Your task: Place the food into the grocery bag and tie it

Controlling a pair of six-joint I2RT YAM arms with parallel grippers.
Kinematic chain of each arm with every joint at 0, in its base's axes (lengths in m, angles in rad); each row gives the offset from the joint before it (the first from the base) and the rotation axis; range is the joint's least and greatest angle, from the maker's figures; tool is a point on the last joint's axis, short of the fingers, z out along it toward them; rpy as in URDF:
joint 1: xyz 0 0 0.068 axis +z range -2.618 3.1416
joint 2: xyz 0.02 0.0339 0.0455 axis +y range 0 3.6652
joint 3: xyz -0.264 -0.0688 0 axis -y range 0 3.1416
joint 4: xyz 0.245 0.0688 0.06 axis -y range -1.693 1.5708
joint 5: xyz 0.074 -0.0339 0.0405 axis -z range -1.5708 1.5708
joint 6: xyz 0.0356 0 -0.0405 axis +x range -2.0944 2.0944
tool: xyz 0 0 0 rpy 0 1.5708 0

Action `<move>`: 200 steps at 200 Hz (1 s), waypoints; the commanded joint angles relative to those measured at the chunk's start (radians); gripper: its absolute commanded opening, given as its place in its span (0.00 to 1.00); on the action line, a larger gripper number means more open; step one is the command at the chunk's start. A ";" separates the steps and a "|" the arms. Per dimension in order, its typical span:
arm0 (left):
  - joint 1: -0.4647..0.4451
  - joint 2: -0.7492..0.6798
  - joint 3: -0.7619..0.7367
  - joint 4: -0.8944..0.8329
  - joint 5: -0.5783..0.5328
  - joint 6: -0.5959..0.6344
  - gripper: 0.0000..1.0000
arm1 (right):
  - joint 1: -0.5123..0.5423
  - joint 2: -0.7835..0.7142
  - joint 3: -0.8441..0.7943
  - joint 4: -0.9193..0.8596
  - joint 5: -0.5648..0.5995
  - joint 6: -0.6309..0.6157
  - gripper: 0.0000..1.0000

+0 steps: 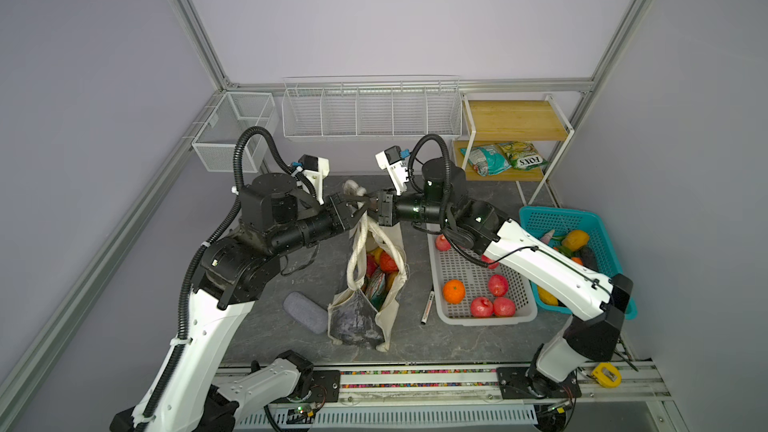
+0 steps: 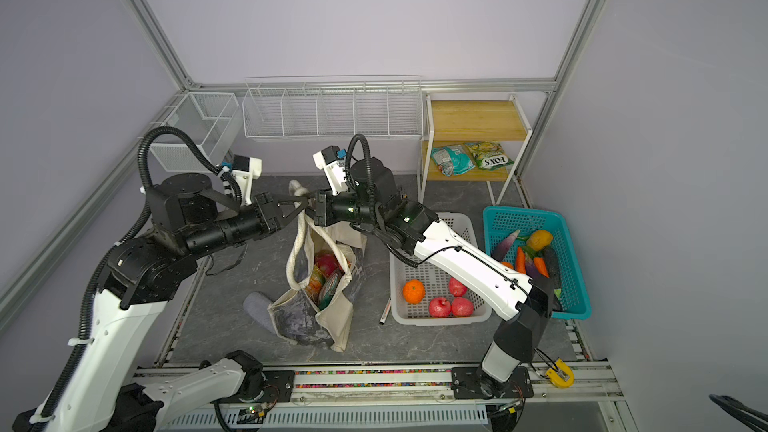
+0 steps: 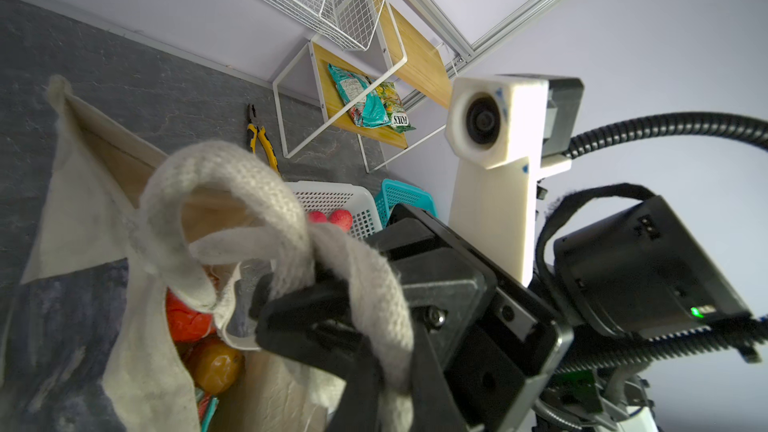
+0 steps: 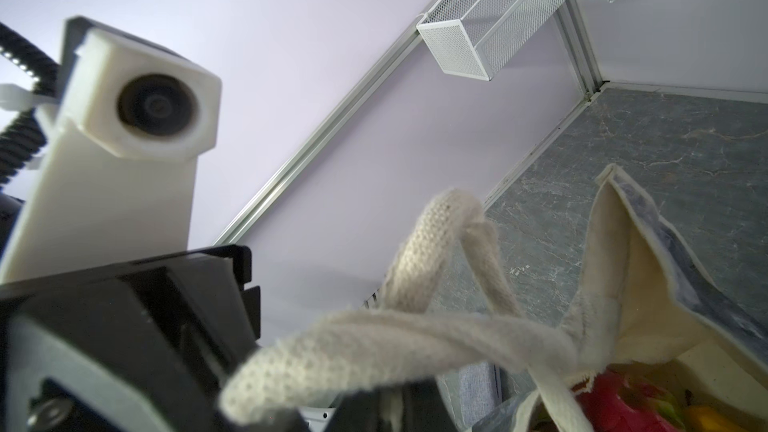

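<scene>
as the right gripper [image 1: 371, 204] clamps its strap [image 4: 374, 347], the bag [image 1: 353, 320] stands

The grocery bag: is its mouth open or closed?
Open: in both top views food shows inside the grocery bag, whose mouth gapes; handles loosely looped above.

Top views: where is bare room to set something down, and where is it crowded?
Free: the strip between grocery bag, white basket and front rail; the wooden rack's top shelf. Crowded: that basket, the teal basket, and the handles where left gripper and right gripper meet.
</scene>
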 commanded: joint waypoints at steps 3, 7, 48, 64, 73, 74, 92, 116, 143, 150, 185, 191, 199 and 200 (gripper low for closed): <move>-0.007 -0.039 -0.005 0.012 0.006 -0.003 0.23 | -0.008 -0.001 0.001 0.130 0.017 0.016 0.07; -0.007 -0.040 -0.006 0.013 0.004 -0.002 0.25 | -0.008 -0.001 -0.001 0.132 0.019 0.017 0.07; -0.007 -0.050 -0.003 0.021 0.002 -0.005 0.43 | -0.008 -0.008 -0.027 0.161 0.022 0.028 0.07; -0.007 -0.054 0.001 0.018 -0.001 -0.005 0.52 | -0.008 -0.006 -0.031 0.172 0.023 0.035 0.07; -0.007 -0.058 0.003 0.011 -0.010 -0.003 0.56 | -0.008 -0.006 -0.031 0.176 0.021 0.036 0.07; -0.007 -0.059 0.003 0.012 -0.012 -0.003 0.57 | -0.008 -0.006 -0.031 0.177 0.021 0.037 0.07; -0.008 -0.076 0.001 0.000 -0.036 -0.003 0.64 | -0.008 -0.006 -0.032 0.185 0.023 0.038 0.07; -0.008 -0.100 0.008 -0.024 -0.087 -0.005 0.70 | -0.008 -0.005 -0.032 0.193 0.023 0.041 0.07; -0.007 -0.136 -0.010 -0.040 -0.167 -0.023 0.69 | -0.008 -0.004 -0.029 0.196 0.019 0.042 0.07; -0.007 -0.143 -0.017 -0.042 -0.187 -0.026 0.68 | -0.008 -0.004 -0.028 0.196 0.020 0.042 0.07; 0.000 -0.140 -0.035 -0.027 -0.251 -0.048 0.71 | -0.008 -0.006 -0.029 0.198 0.014 0.042 0.07; 0.006 -0.134 -0.036 -0.020 -0.256 -0.053 0.72 | -0.008 -0.007 -0.029 0.196 0.015 0.043 0.07; 0.023 -0.127 -0.039 -0.011 -0.255 -0.065 0.73 | -0.008 -0.008 -0.030 0.193 0.014 0.041 0.07; 0.025 -0.125 -0.040 -0.010 -0.255 -0.067 0.74 | -0.008 -0.008 -0.030 0.192 0.014 0.041 0.07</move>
